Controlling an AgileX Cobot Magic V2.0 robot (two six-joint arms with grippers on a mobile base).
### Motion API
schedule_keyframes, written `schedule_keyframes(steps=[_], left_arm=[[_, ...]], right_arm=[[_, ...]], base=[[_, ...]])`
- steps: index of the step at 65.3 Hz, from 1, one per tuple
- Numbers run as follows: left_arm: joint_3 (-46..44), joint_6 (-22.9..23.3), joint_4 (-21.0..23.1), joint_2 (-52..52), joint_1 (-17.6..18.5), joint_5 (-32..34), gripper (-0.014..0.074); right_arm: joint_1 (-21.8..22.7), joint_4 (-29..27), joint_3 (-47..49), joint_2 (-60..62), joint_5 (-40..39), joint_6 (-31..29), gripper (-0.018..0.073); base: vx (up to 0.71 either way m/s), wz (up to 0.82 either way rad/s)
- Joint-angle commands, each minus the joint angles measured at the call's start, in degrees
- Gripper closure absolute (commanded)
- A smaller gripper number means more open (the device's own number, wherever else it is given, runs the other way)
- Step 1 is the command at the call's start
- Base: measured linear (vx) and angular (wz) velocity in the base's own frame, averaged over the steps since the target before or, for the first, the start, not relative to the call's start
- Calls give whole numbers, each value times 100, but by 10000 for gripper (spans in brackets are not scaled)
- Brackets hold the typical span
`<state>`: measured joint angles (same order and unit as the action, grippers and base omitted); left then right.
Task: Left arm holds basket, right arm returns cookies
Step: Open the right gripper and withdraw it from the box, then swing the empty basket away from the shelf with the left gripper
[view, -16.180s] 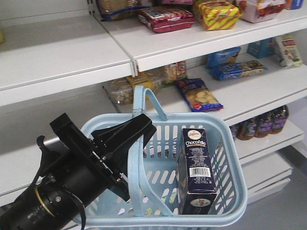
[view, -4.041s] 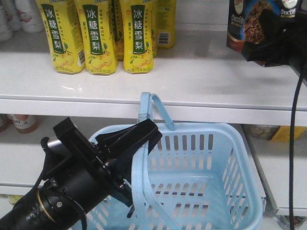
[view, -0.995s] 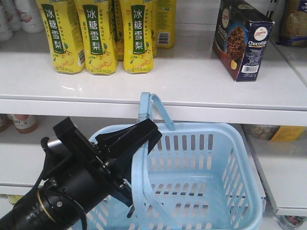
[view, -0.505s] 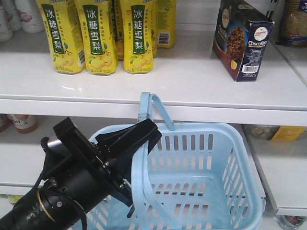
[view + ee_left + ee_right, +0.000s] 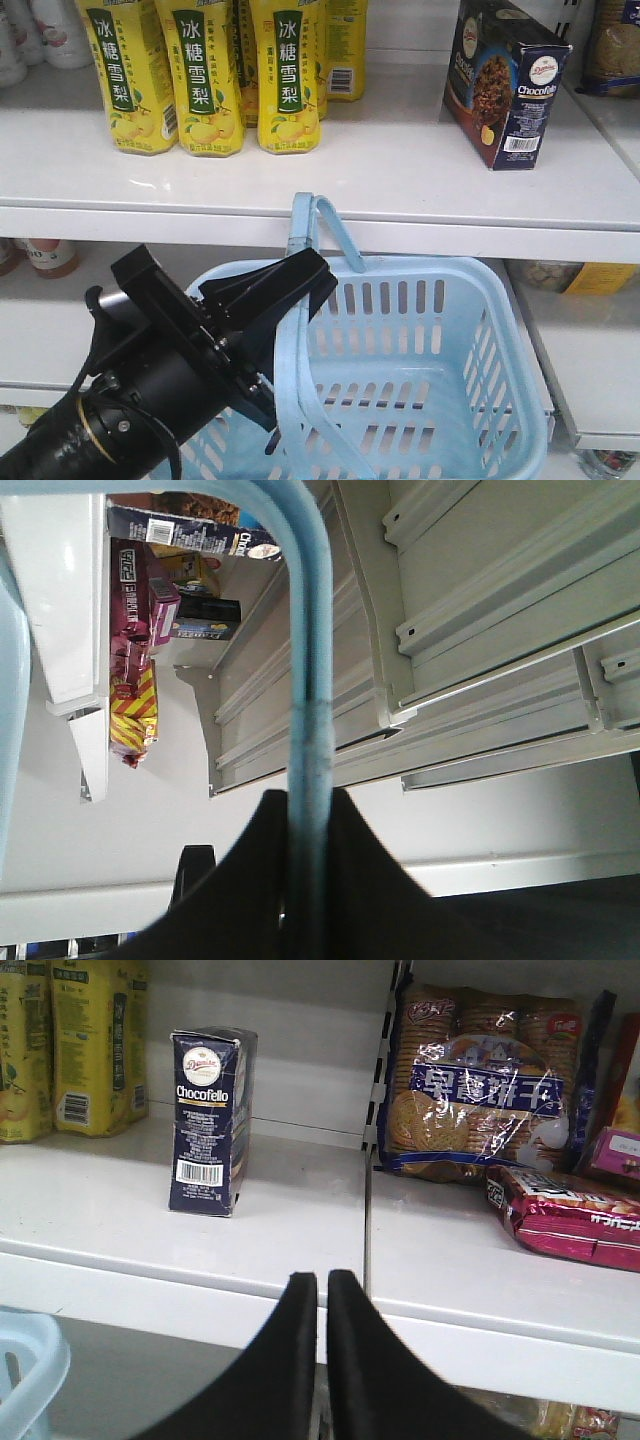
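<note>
Front-facing view: one hoop handle of the basket (image 5: 420, 400) is pinched by the left gripper (image 5: 275, 295). Right-wrist view: the right gripper (image 5: 318, 1305) is seen pressed together, holding nothing. Farther back, the cookies (image 5: 505, 85) are stood upright on the shelf (image 5: 400, 190).

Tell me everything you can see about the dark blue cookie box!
The tall dark navy cardboard cookie box stands upright on the white shelf, alone, right of the yellow drink bottles. Its broad face pictures chocolate cookies; the narrow side carries a round white-red logo, the word "ChocoFello" and a barcode near the bottom. Its top flap looks slightly creased. Nothing grips it: the black right gripper sits back from the shelf edge with its jaws together and empty.
</note>
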<state>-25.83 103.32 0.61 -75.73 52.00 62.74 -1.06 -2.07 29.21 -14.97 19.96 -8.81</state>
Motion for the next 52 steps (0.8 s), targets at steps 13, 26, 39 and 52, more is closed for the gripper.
schedule_keyframes(steps=[13,26,39,52], left_arm=[[-164,-67,196,178,-10,808,599],[-164,-67,196,178,-10,808,599],[-164,-67,196,192,-10,823,599],[-164,-67,64,252,-4,725,599]], right_arm=[[46,27,142,-69,-383,-11,566],[46,27,142,-69,-383,-11,566],[46,27,142,-69,-383,-11,566],[46,27,142,-69,-383,-11,566]], base=[[0,0],[0,0],[0,0],[0,0]])
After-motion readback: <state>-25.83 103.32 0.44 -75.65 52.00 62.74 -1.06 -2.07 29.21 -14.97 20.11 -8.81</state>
